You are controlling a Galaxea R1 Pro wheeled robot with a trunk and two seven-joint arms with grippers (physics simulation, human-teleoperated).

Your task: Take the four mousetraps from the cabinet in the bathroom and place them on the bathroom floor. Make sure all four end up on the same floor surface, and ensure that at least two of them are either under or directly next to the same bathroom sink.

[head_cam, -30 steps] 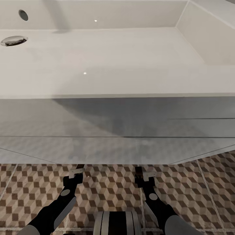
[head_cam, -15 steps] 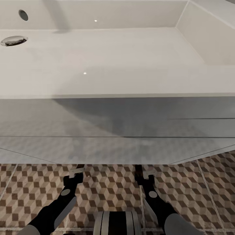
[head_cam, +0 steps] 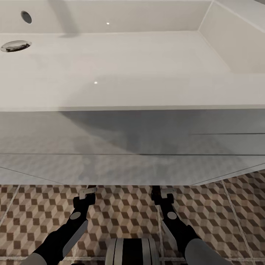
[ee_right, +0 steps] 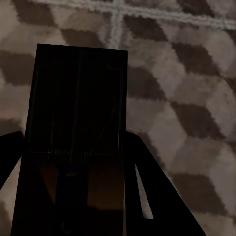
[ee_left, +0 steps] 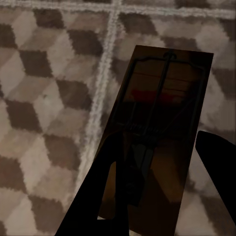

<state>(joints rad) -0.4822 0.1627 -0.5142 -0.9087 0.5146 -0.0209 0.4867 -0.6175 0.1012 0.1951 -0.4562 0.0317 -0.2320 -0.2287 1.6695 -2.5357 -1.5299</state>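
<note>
Here, head view: both arms reach low under the wide white rectangular basin [head_cam: 110,66] over cube-patterned brown-tan tiles [head_cam: 121,213]; left wrist: left gripper [ee_left: 162,162] clamps a flat dark-brown mousetrap board [ee_left: 167,98] by its edges, light, stiff; right wrist: right gripper [ee_right: 73,157] clamps another dark flat trap board [ee_right: 78,98] likewise, just above floor

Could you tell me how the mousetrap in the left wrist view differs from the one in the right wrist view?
The left mousetrap looks warmer brown, with a red patch and clear wire parts; the right mousetrap looks near black, its wires faint. The left one sits between spread fingers, with a gap on one side; the right one's fingers lie along its edges. Both are flat rectangular boards above the bathroom floor.
</note>
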